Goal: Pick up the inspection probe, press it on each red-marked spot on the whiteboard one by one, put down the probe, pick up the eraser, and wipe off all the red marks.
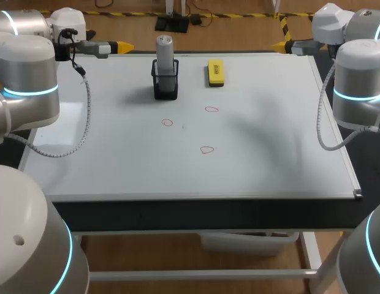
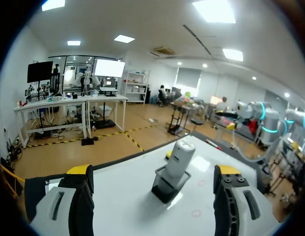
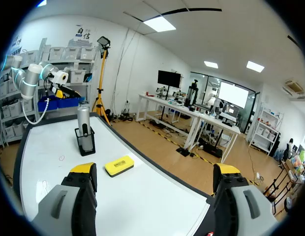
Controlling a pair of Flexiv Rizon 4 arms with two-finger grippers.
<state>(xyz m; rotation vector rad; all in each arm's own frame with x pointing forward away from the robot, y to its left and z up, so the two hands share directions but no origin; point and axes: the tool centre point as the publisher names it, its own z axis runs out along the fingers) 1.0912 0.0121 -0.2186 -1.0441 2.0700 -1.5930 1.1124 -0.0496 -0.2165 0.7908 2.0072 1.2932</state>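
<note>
Evidently at the opening step, with the inspection probe [image 1: 164,52] upright in its black holder [image 1: 165,86] at the far side of the whiteboard [image 1: 269,135], the eraser [image 1: 215,71] near it, three red marks [image 1: 206,149] intact, and left gripper [image 2: 152,170] and right gripper [image 3: 155,169] at the far corners, jaws spread wide on nothing. Calls next for straddling the probe's top and lifting straight up out of the holder. Cannot tell how deep the probe sits inside.
</note>
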